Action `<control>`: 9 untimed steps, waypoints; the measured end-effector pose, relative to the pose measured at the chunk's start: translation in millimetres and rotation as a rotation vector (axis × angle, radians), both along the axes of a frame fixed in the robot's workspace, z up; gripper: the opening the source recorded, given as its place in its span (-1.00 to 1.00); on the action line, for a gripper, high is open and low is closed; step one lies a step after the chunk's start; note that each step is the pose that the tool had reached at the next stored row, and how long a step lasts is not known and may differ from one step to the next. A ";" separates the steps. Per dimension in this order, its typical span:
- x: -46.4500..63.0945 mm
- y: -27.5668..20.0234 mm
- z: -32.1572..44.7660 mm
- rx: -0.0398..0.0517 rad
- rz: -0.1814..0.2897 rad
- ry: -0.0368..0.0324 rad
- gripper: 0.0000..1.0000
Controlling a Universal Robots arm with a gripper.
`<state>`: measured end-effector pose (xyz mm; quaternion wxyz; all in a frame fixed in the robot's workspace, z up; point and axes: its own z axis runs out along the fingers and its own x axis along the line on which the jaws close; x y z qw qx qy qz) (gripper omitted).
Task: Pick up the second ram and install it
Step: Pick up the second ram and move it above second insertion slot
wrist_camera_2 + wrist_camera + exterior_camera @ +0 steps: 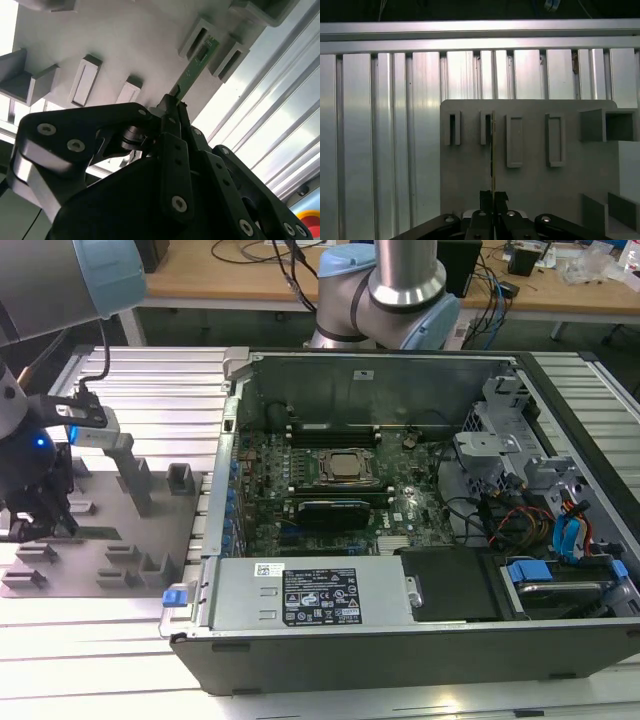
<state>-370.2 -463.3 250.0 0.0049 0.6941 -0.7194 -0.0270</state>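
Observation:
My gripper (48, 522) hangs low over the grey fixture plate (120, 540) at the exterior view's left. The second ram (196, 66), a thin green board stick, is held on edge above the plate. Its far end hangs above a grey slotted block (231, 59). In the first wrist view the second ram (492, 150) appears edge-on as a thin line running from a slotted block toward me. The gripper (173, 106) is shut on its near end, and its fingertips (485, 196) press against both faces of the stick.
At the exterior view's right of the plate lies an open computer case (300, 640) with its motherboard (330, 475) and dark memory slots (335, 430). Taller grey blocks (135, 475) stand on the plate. A ribbed aluminium table (150, 390) lies underneath, and a second arm's base (385, 300) stands behind the case.

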 end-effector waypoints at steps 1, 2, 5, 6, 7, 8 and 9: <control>0.0 0.1 1.1 0.0000 0.000 0.0000 -0.78; 0.0 0.1 3.1 0.0000 0.000 0.0000 -0.78; 0.0 0.3 11.2 0.0000 0.000 0.0000 -0.78; 0.0 0.4 12.8 0.0001 0.000 -0.0001 -0.78; 0.0 0.4 16.1 0.0000 0.000 -0.0001 -0.78; 0.0 0.5 20.1 0.0000 0.000 -0.0001 -0.78; 0.0 0.6 23.1 0.0000 0.000 0.0000 -0.78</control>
